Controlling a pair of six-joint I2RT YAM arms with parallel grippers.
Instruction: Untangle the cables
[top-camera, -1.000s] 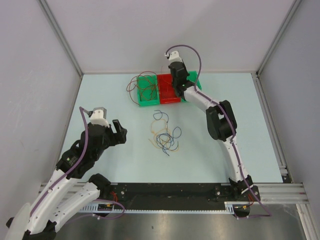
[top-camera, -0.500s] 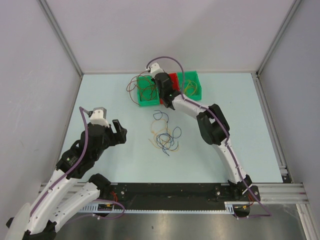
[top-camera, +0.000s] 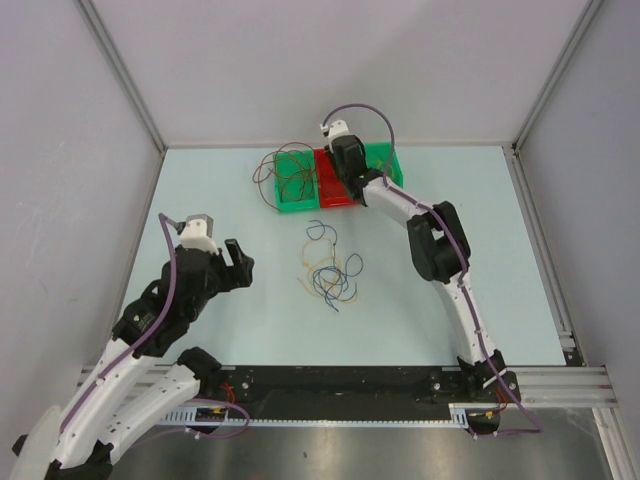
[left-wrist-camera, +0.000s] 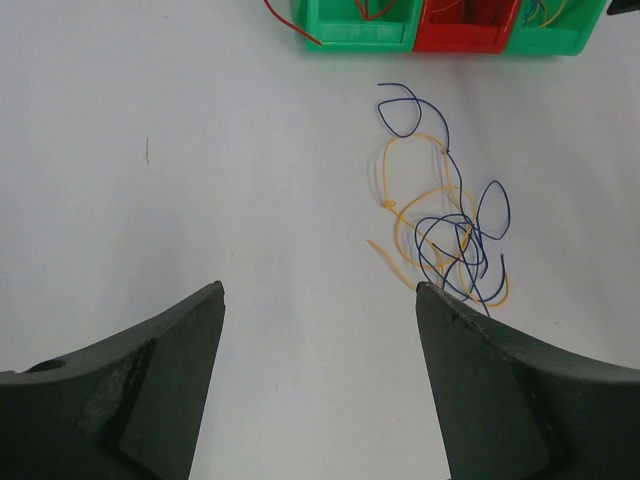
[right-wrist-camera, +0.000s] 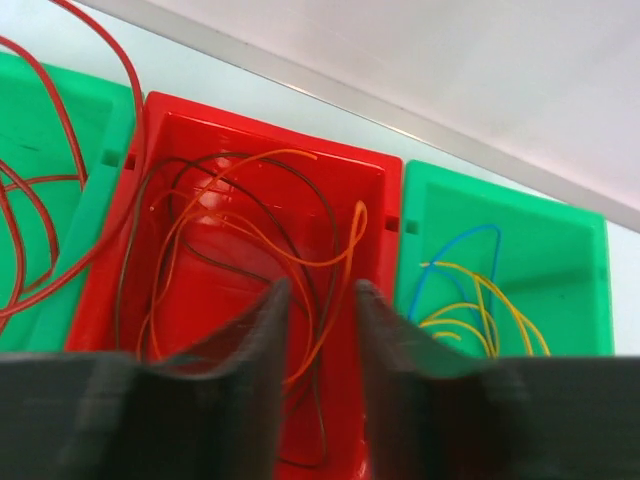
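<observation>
A loose tangle of blue, yellow and orange cables (top-camera: 332, 272) lies on the table's middle; it also shows in the left wrist view (left-wrist-camera: 445, 235). My left gripper (top-camera: 240, 262) is wide open and empty, left of the tangle and above the table (left-wrist-camera: 318, 290). My right gripper (top-camera: 354, 186) hovers over the red bin (top-camera: 325, 180), its jaws a narrow gap apart (right-wrist-camera: 320, 290). Orange and brown cables (right-wrist-camera: 250, 220) lie in the red bin (right-wrist-camera: 260, 130) below them. Red and brown cables (top-camera: 285, 170) fill the left green bin (top-camera: 290, 206) and spill over its left rim.
The right green bin (right-wrist-camera: 560, 250) holds blue and yellow cables (right-wrist-camera: 480, 300); my right arm partly hides it in the top view (top-camera: 385, 155). The three bins stand in a row against the back wall. Grey walls close the table on three sides.
My right gripper swung left and forward towards the front of the left green bin, then came back over the red bin. The left arm and the tangle have not moved.
</observation>
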